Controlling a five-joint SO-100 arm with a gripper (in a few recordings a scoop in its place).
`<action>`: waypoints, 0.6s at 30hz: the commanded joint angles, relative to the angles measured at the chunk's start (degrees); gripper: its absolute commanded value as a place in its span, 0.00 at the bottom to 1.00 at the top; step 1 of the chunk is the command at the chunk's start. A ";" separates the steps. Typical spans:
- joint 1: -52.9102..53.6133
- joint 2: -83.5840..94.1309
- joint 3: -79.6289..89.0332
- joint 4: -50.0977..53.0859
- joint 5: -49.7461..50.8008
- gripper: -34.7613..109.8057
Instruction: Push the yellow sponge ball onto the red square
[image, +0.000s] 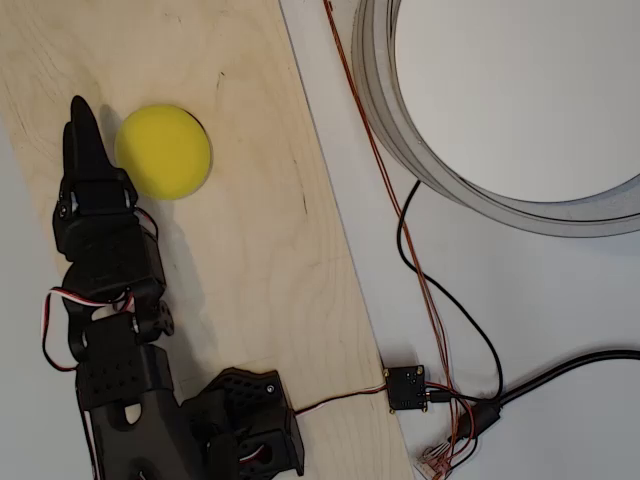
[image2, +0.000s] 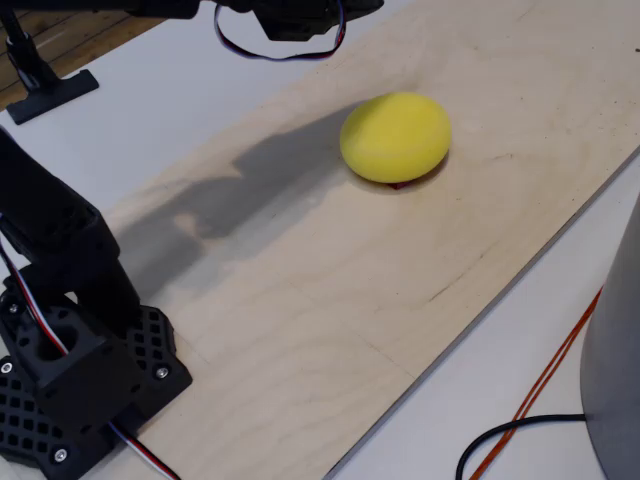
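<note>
The yellow sponge ball (image: 163, 150) (image2: 396, 136) rests on the pale wooden board (image: 250, 250) near its far left end in the overhead view. A thin red sliver of the red square (image2: 399, 185) peeks out from under the ball's near edge in the fixed view; the rest is covered by the ball. My black gripper (image: 82, 112) stands just left of the ball in the overhead view, a small gap apart, its fingers part open with nothing held. In the fixed view part of the gripper (image2: 290, 15) shows at the top edge, above and left of the ball.
A large grey round ring (image: 470, 190) (image2: 615, 380) sits off the board at the upper right of the overhead view. Black and orange cables (image: 420, 270) run to a small controller board (image: 406, 388) by the board's edge. The arm's base (image: 240, 420) (image2: 80, 370) occupies the board's near end.
</note>
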 joint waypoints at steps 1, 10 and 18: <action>2.99 2.99 -4.57 0.00 -6.15 0.35; 7.38 4.22 -7.12 -3.25 -20.48 0.36; 5.71 5.89 -10.37 -5.98 -29.53 0.36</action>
